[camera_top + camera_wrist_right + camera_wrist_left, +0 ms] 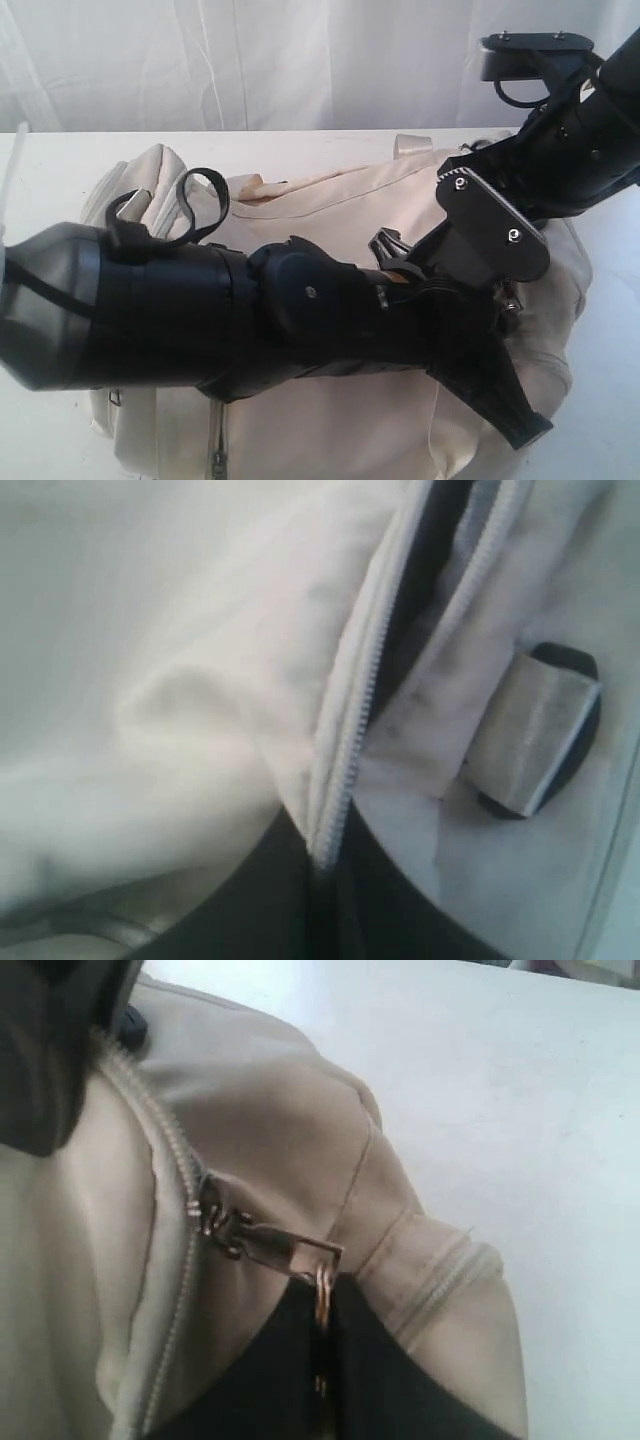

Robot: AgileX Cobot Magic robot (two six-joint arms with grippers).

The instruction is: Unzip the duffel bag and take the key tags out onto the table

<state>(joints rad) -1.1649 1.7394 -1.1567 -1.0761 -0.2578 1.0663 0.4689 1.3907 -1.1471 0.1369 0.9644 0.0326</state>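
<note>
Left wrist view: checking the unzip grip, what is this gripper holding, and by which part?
The left gripper pinches the duffel bag's zipper pull by its ring end.

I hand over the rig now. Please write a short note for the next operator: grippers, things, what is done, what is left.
Left gripper: shut on the zipper pull.
Right gripper: shut on the duffel bag, at its fabric edge by the zipper.
The bag lies on the table.
Done: zipper partly open; a dark gap shows.
Left: finish unzipping, then take out the key tags, which are not in view.
</note>
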